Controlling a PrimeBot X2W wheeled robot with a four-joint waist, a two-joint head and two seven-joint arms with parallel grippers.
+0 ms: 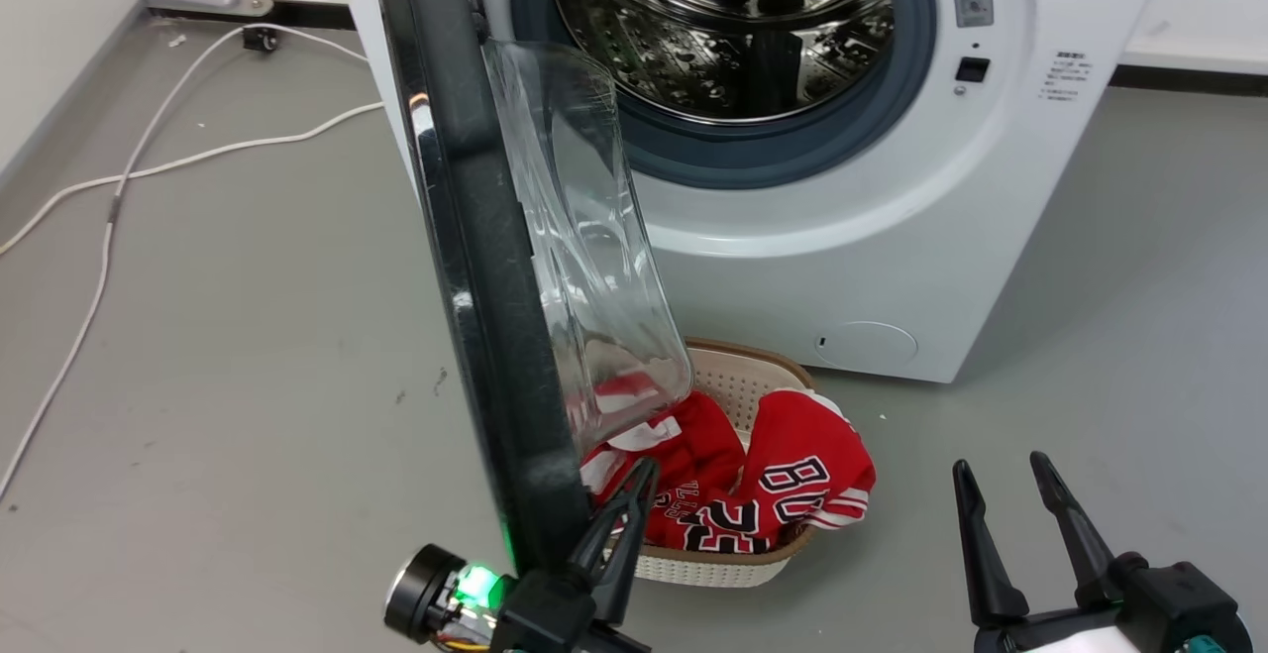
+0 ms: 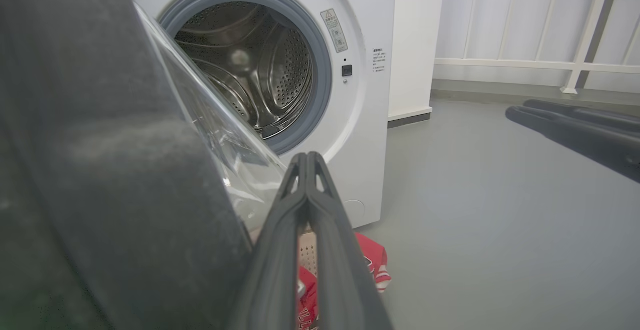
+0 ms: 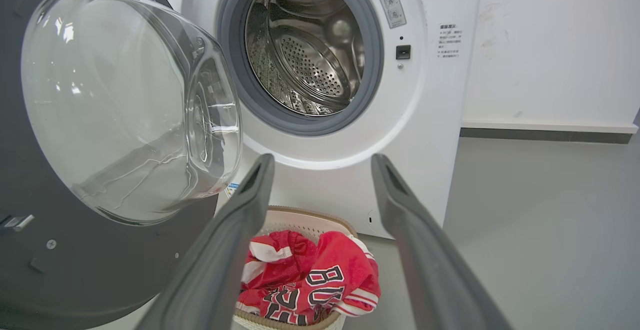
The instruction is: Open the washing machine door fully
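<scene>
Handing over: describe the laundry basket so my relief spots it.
Find the white front-loading washing machine. On the grey floor before it, beside the open glossy black door, sits a cream perforated plastic basket, the one thing holding red jerseys.

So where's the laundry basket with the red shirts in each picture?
Head view: basket low centre, right of the door's bottom edge.
Left wrist view: basket a sliver at bottom centre.
Right wrist view: basket bottom centre, red shirts inside.
Shared landmark: the steel drum, above the basket in all three.
</scene>
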